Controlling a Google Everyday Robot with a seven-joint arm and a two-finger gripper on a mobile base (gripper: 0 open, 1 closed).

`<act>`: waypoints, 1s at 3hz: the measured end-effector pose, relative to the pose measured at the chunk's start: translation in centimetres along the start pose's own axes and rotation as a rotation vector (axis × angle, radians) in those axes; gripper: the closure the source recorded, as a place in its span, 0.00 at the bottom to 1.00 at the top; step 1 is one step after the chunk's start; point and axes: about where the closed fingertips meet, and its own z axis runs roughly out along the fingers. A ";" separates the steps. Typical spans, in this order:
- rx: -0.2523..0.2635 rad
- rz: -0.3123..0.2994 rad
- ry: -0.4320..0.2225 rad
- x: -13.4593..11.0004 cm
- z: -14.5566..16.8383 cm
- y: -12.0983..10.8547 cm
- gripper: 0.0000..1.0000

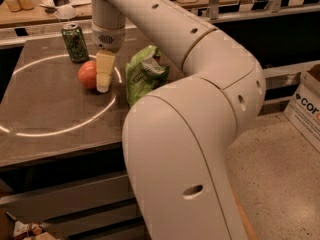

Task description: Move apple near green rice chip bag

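The robot's pale arm [200,74] reaches from the near right across to the far left part of the dark worktop [50,114]. Its pincer [104,79] points straight down, with its tip at or just above the surface. How far the pincer is open cannot be told from this view, nor whether it has hold of anything.

The apple [87,74], round and orange-red, sits right against the left side of the pincer and appears to rest on the worktop. The green rice chip bag [142,74], crumpled with pale patches, lies to the right of the pincer, with a narrow strip of bare worktop between them. The pincer therefore stands between the apple and the bag, and the two are near each other but not touching.

A dark green drink can [75,42] stands upright just beyond the apple, apart from it. A bright ring of reflected light [60,129] curves across the worktop around this group. A cardboard box [306,104] stands on the speckled floor [280,184] at the right.
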 end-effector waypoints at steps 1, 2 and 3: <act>0.009 -0.039 -0.010 -1.3 -0.2 -0.3 0.00; 0.077 -0.015 -0.067 -0.8 -2.3 -0.5 0.00; 0.291 0.090 -0.179 3.3 -9.1 1.3 0.00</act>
